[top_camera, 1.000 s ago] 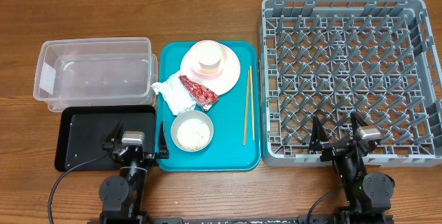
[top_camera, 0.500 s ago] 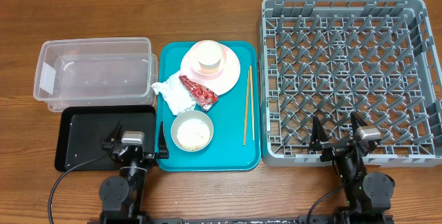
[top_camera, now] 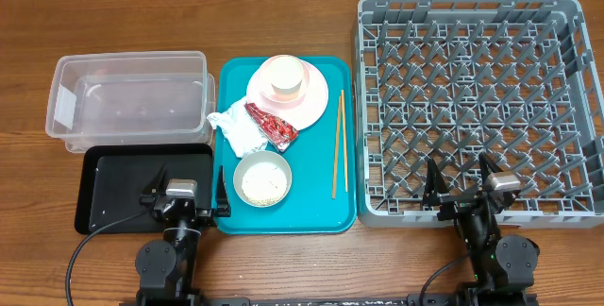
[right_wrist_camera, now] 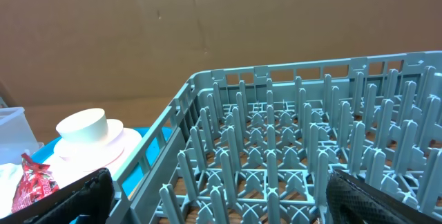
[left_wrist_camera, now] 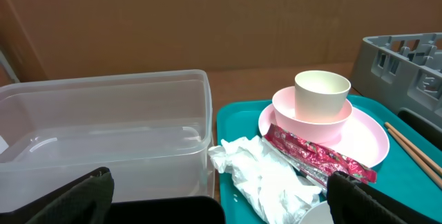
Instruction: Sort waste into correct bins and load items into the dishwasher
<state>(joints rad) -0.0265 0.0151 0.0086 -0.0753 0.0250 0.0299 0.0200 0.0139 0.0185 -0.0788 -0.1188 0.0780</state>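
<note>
A teal tray holds the waste and items. A pink plate carries a pink bowl with a cream cup in it. A crumpled white napkin and a red foil wrapper lie beside a whitish bowl of rice grains. Two chopsticks lie at the tray's right. The clear tub, the black tray and the grey dish rack hold nothing. My left gripper is open over the black tray's near edge. My right gripper is open at the rack's near edge.
The wooden table shows along the front, where both arms' wrists hover above it. A cardboard wall rises behind the table. The rack's lattice wall stands between my right gripper and the teal tray.
</note>
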